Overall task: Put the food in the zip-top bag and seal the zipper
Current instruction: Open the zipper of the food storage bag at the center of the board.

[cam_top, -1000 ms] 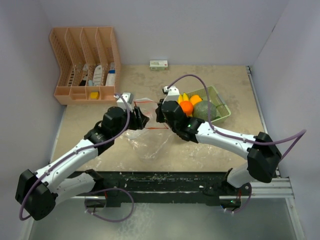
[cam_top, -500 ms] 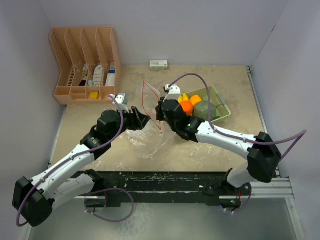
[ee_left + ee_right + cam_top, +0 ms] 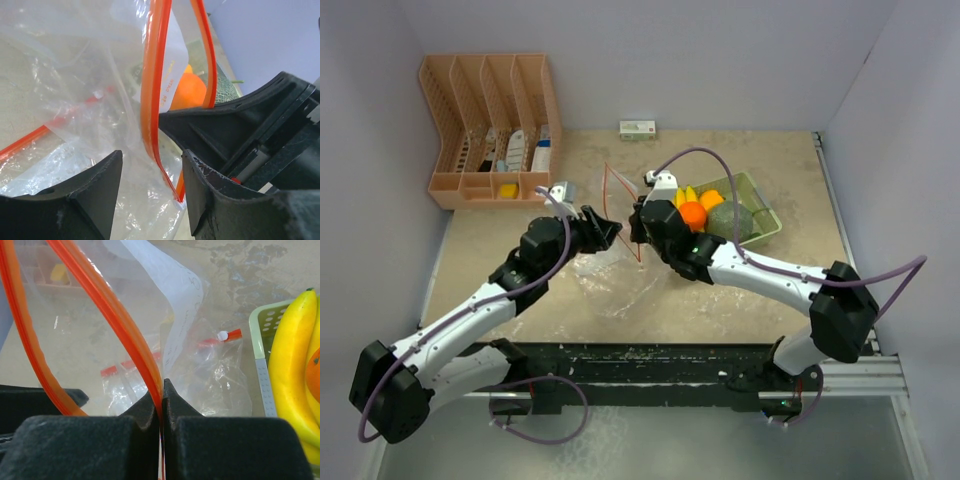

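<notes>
Clear crumpled zip-top bag (image 3: 616,278) is lying at table center, with its orange-red zipper strip (image 3: 610,200) pulled up into an open loop. Food's not in it yet: the yellow banana bunch (image 3: 689,193), round orange (image 3: 693,214) & a dull-green round piece (image 3: 728,220) are sat in the pale green perforated tray (image 3: 767,197), approx 2 o'clock of the bag. The strip is pinched tight by the right gripper (image 3: 162,386) on the loop's 3 o'clock side. At 9 o'clock the left gripper (image 3: 151,162) is seen w/ fingers apart, strip hanging in the gap, nothing clamped. A peach slotted rack (image 3: 490,120) is parked at 10 o'clock, a small white box (image 3: 637,129) at 12.
</notes>
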You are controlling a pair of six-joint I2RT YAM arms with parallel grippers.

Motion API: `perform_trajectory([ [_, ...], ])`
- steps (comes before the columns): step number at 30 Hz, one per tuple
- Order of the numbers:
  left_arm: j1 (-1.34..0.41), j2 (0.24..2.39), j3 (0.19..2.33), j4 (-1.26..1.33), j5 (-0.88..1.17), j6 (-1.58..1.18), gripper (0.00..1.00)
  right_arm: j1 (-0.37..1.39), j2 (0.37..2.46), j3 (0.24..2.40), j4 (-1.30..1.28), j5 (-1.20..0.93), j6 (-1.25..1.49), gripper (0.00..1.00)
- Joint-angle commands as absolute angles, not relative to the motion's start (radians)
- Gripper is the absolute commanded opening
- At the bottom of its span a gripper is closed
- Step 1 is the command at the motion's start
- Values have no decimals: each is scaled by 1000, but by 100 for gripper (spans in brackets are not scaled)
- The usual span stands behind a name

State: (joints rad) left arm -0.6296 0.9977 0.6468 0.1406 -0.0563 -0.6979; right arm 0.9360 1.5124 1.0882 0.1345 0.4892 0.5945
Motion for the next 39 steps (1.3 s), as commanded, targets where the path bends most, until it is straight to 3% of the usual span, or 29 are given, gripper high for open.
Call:
perform_trajectory([
  [1, -632, 959, 641, 202, -129, -730, 54, 939, 1511, 1124, 182, 485, 592, 0],
  [18, -632, 1086, 653, 277, -193, -752, 40, 948, 1520, 1129, 192, 426, 592, 0],
  [21, -631, 1092, 647, 289, -223, -749, 29, 949, 1518, 1127, 187, 420, 592, 0],
  [23, -631, 1096, 644, 296, -228, -733, 6, 950, 1514, 1124, 179, 426, 599, 0],
  [24, -631, 1095, 648, 289, -227, -724, 0, 950, 1510, 1122, 172, 436, 603, 0],
  [33, -631, 936, 806, -172, -317, -564, 0, 931, 1482, 1095, 38, 574, 627, 0],
  [39, -632, 941, 922, -395, -348, -470, 0, 918, 1503, 1133, -103, 733, 625, 0],
])
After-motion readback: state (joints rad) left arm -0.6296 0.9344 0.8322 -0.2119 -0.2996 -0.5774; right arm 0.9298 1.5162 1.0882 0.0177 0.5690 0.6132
